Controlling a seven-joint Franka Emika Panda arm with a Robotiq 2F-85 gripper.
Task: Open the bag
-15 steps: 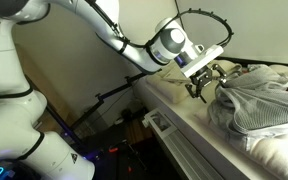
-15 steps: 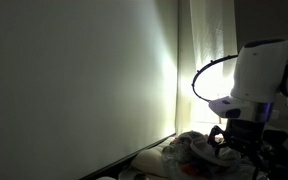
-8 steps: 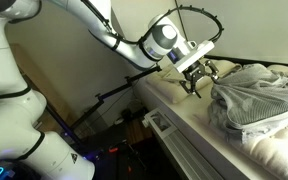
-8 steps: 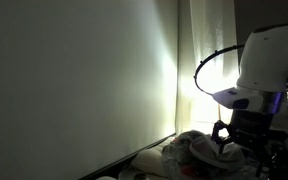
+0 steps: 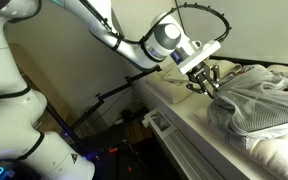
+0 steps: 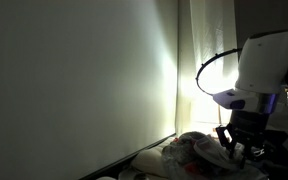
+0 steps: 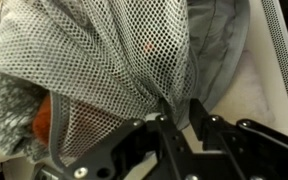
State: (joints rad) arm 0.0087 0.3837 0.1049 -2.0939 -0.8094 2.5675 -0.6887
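The bag (image 5: 259, 100) is a large grey-white mesh sack lying crumpled on a white padded surface (image 5: 179, 115). In the wrist view its mesh (image 7: 114, 50) fills most of the picture, and something orange (image 7: 42, 118) shows through it at the lower left. My gripper (image 5: 206, 88) is at the sack's near end, its jaws drawn close together. In the wrist view a fold of the mesh runs down between the two black fingers of the gripper (image 7: 180, 112). In an exterior view the gripper (image 6: 232, 150) hangs low over the pale heap of the bag (image 6: 196, 150).
The padded surface ends in a long edge (image 5: 159, 105) facing the robot's base, with a dark drop and a black stand (image 5: 114, 95) below. A black cable loop (image 5: 199, 15) arches over the wrist. A bright curtain (image 6: 206, 60) stands behind the arm.
The gripper stayed at the bag's near end, barely moving, and its jaws went from wide open to nearly closed around a fold of mesh.
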